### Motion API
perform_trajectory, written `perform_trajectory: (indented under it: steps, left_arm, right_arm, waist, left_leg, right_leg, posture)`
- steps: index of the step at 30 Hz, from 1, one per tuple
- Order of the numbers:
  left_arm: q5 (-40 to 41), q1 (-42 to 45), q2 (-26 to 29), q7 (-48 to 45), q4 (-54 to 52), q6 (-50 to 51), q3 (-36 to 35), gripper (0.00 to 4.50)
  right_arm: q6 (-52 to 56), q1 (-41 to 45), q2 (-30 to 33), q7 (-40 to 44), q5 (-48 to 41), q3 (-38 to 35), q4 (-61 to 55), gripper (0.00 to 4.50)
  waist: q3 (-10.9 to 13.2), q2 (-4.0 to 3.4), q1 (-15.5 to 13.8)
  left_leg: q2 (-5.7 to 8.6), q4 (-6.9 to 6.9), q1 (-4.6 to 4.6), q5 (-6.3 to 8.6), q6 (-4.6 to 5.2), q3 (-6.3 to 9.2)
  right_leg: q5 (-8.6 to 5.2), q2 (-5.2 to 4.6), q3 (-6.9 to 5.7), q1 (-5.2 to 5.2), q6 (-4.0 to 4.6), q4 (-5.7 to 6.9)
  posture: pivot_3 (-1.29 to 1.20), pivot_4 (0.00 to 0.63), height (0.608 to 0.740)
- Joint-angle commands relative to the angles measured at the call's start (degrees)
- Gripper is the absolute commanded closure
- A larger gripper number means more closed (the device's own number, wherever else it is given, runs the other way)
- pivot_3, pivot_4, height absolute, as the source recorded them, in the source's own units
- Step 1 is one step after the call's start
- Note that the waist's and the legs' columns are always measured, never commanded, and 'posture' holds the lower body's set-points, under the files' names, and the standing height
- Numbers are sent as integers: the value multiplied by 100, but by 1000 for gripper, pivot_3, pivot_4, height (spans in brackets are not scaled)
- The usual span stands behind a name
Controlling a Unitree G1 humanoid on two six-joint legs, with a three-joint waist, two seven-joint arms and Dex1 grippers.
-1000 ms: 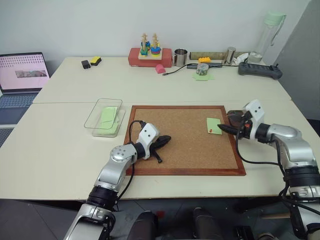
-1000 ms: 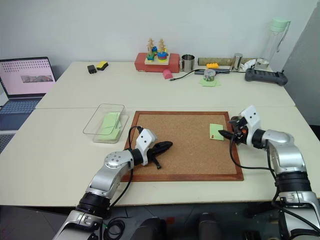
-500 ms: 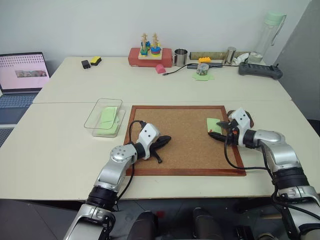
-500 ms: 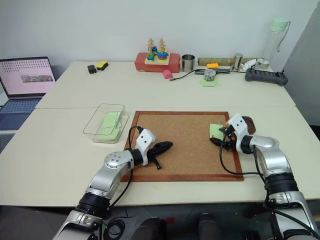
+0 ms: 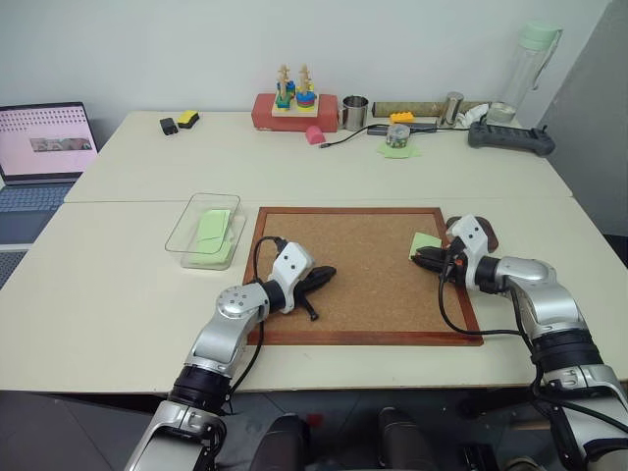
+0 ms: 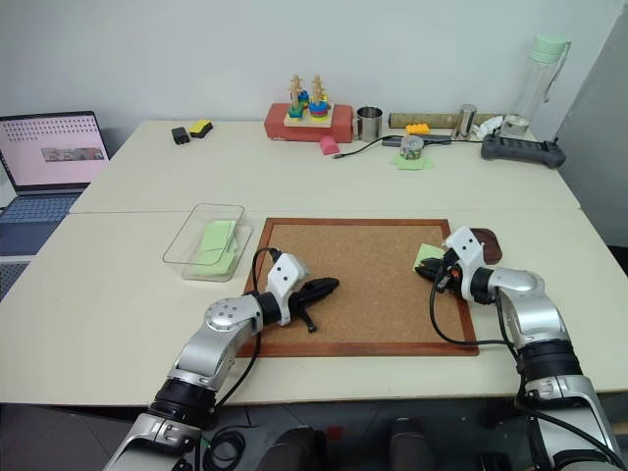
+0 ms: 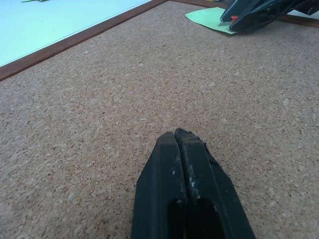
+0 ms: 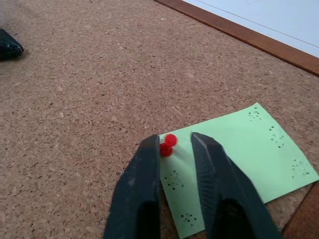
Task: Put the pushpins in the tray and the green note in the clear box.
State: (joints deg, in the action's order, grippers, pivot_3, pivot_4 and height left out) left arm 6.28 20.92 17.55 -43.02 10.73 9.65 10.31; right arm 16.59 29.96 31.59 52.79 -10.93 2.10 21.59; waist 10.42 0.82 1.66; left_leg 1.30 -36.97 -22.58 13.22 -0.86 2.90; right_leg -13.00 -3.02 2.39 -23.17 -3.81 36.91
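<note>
A pale green note (image 5: 424,241) lies on the cork board's right side with a red pushpin (image 8: 168,144) stuck in it. My right gripper (image 8: 175,140) rests low over the note, its fingers drawn in close on the red pin's head. Just behind that gripper sits the dark brown tray (image 5: 489,235), partly hidden by it. The clear box (image 5: 186,228) stands left of the board with another green slip (image 5: 210,234) inside. My left gripper (image 5: 329,272) lies shut and empty on the cork, left of centre.
The wood-framed cork board (image 5: 368,334) fills the middle of the table. A laptop (image 5: 44,147) stands at the far left. Along the back edge are a red block with a stacking toy (image 5: 293,106), a metal cup (image 5: 354,112), a power strip (image 5: 508,137) and a bottle (image 5: 530,69).
My right gripper came down and left onto the note, then its fingers closed in on the red pushpin. The left arm stayed still.
</note>
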Motion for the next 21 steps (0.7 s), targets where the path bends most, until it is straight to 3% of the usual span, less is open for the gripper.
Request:
perform_trajectory:
  steps: [1,13,20,21]
  left_arm:
    - [-100,-265,-6,-17,144,191,189,4500]
    - [45,-209,-109,113,86,377,58,4500]
    - [673,71,-270,117,-663,1144,-351,4500]
    - [889,138,-318,133,-852,1382,-477,4313]
  right_arm:
    - [-56,54,67,54,-93,-149,-159,4419]
    - [227,64,383,387,-390,-247,-1075,4419]
    - [67,28,539,540,-361,-69,-1748,4419]
    - [-26,-3,557,587,-315,0,-1900,4469]
  waist:
    - [0,0,0]
    - [0,0,-1]
    - [3,5,0]
    - [5,7,0]
  left_leg:
    - [0,0,0,0,0,1]
    - [0,2,-1,0,0,2]
    - [0,0,-7,0,0,3]
    - [0,0,-10,0,0,4]
  right_leg:
    - [0,0,0,0,0,0]
    - [-1,-1,0,-1,0,-1]
    - [-1,-1,-2,-5,-1,-1]
    - [-1,-1,-3,-6,-1,-2]
  posture:
    - [0,150,740]
    - [0,150,740]
    - [0,150,740]
    - [0,150,740]
